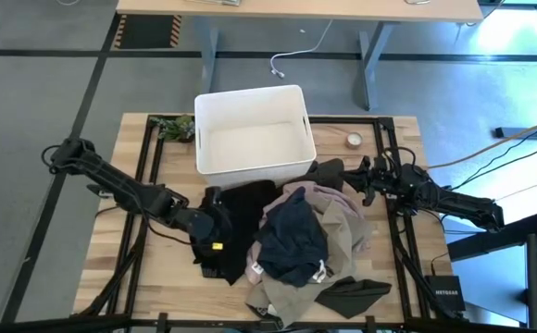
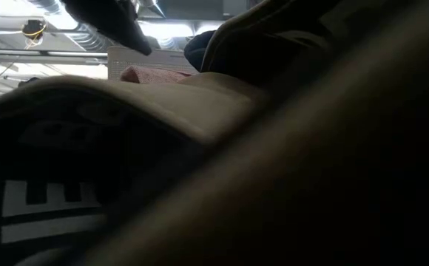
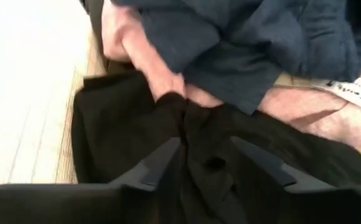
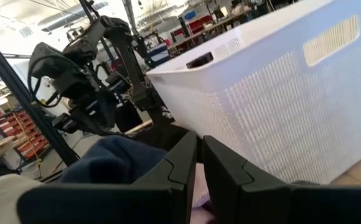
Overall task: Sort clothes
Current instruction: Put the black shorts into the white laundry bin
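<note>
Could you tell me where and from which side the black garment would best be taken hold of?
Probably at the raised fold of the black garment just ahead of the open left end effector, coming straight down from above. That ridge stands clear of the table, while its other edge lies tucked under the navy garment.

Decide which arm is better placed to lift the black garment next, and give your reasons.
Probably the left. Its end effector sits open right over the black garment, fingers either side of a fold. The right end effector is shut, beside the white bin.
</note>
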